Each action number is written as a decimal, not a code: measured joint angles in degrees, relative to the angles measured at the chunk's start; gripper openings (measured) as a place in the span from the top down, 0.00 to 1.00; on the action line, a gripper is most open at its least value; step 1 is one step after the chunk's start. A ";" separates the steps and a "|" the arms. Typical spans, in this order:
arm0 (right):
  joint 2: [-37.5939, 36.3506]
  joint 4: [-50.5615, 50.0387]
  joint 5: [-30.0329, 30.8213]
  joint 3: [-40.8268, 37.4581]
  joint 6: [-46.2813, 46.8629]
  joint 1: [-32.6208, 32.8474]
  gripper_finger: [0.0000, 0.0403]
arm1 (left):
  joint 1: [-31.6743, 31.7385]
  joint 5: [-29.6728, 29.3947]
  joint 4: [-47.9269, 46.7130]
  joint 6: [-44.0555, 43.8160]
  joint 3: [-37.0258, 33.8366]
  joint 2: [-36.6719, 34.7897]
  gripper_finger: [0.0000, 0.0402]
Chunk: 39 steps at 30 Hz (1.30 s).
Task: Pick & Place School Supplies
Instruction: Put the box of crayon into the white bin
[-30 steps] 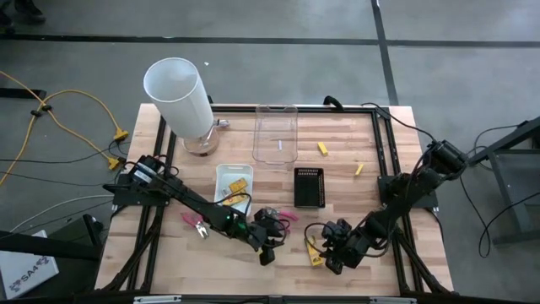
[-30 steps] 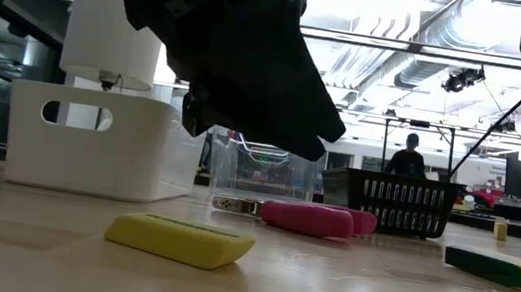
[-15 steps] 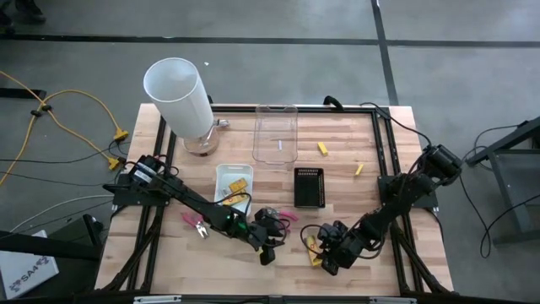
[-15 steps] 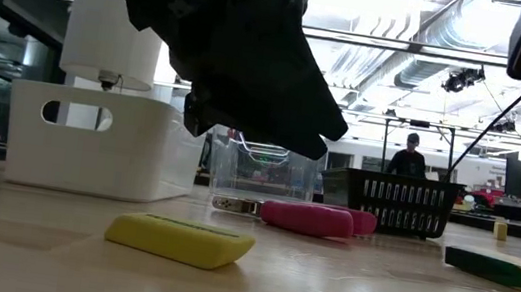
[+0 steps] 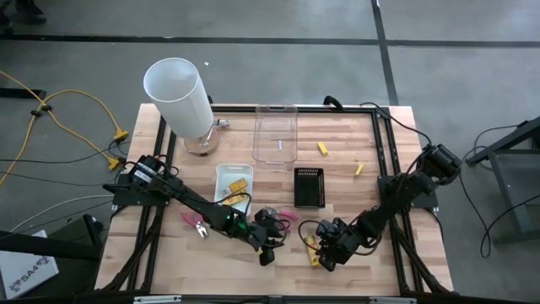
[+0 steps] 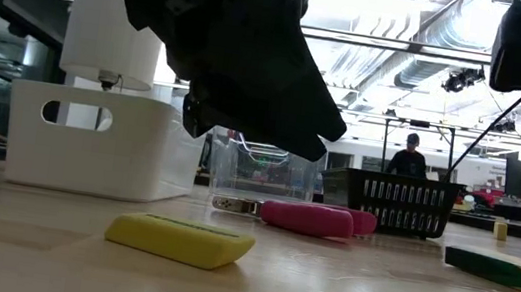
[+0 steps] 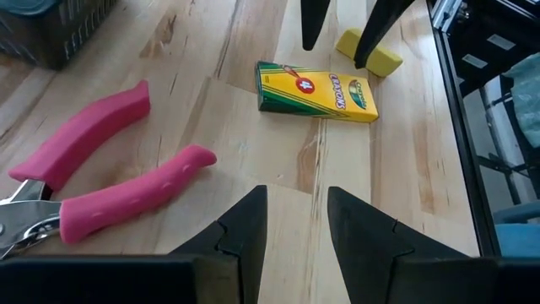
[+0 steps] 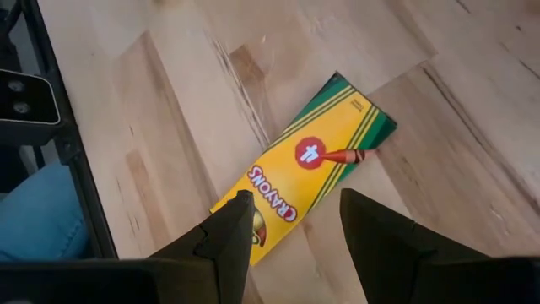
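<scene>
Near the table's front edge, right gripper (image 8: pixel 287 221) hovers w/ fingers apart, empty, over flat yellow-green crayon box (image 8: pixel 305 176). Approach step; next: descend, straddle box, close. Left gripper (image 7: pixel 295 221) open, empty, by pink-handled pliers (image 7: pixel 101 190).

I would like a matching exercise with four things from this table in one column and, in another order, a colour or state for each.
Things:
1. crayon box
2. pliers handles
3. small basket
4. right gripper

Colour or state:
A. black
B. open, above the crayon box
C. pink
D. yellow and green, lying flat on the table

Pairs: 1-D, 2-C, 3-A, 4-B
</scene>
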 joint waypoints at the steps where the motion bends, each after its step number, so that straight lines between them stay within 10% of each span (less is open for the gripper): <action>1: 0.00 -0.02 0.00 0.00 0.33 0.00 0.58 | 0.00 0.00 -0.01 0.08 0.00 0.00 0.70; 39: 1.14 0.02 -3.54 0.07 7.58 -0.26 0.58 | 3.41 10.01 -0.35 10.27 0.00 0.00 0.70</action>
